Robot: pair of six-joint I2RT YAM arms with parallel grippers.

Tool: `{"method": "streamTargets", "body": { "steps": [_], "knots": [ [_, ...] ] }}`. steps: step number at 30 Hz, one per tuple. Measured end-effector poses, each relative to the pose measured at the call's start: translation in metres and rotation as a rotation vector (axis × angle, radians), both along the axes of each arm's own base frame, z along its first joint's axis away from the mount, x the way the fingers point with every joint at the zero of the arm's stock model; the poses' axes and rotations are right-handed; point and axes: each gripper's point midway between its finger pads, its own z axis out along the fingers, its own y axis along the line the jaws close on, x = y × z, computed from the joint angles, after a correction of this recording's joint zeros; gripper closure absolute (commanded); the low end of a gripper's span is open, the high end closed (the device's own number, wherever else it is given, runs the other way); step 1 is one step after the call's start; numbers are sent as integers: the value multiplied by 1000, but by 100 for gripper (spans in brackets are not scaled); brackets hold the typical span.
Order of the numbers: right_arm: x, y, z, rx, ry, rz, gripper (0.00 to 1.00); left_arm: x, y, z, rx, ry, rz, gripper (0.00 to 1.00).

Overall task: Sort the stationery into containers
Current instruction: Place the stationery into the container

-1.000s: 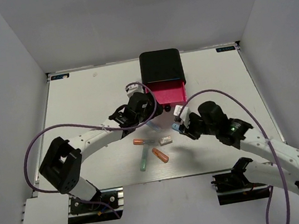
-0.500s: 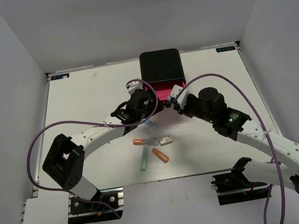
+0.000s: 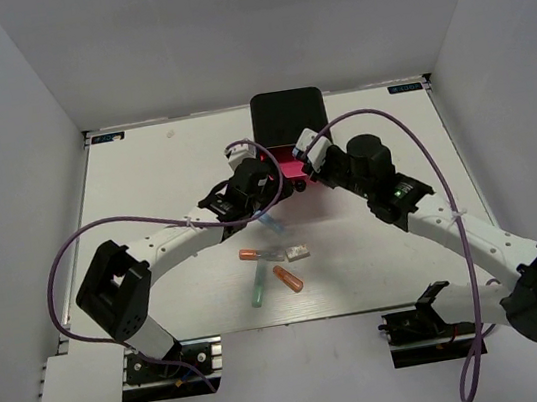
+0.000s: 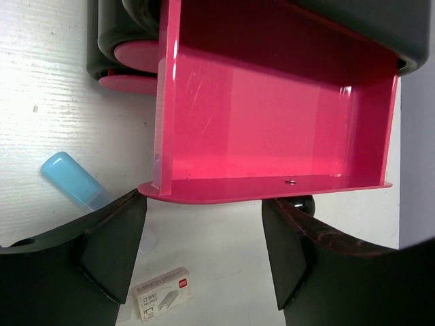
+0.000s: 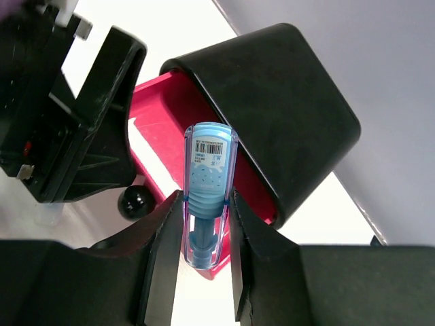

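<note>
Aloft, the right pincer [image 5: 204,212] grips a blue stick [image 5: 209,170] over the drawer [image 4: 258,129].

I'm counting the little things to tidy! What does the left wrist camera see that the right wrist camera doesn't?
Only the left wrist view: a light blue stick lying on the table, and a small white box nearby. Only the right wrist view: a blue capped stick pinched in the right gripper. Both: the open pink drawer, its black knob and the black cabinet.
</note>
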Motion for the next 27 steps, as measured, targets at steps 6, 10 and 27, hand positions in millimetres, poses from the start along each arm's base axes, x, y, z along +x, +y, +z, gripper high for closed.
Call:
{"method": "streamTargets", "body": {
  "steps": [6,10,27],
  "knots": [
    [7,7,-7,4,30,23,100,6,-1,11,-14,-16,11,22],
    [10,10,-15,5,52,42,100,7,0,11,-14,-15,14,22],
    [39,13,-36,-8,121,35,56,-7,14,-3,7,8,13,20]
  ]
}}
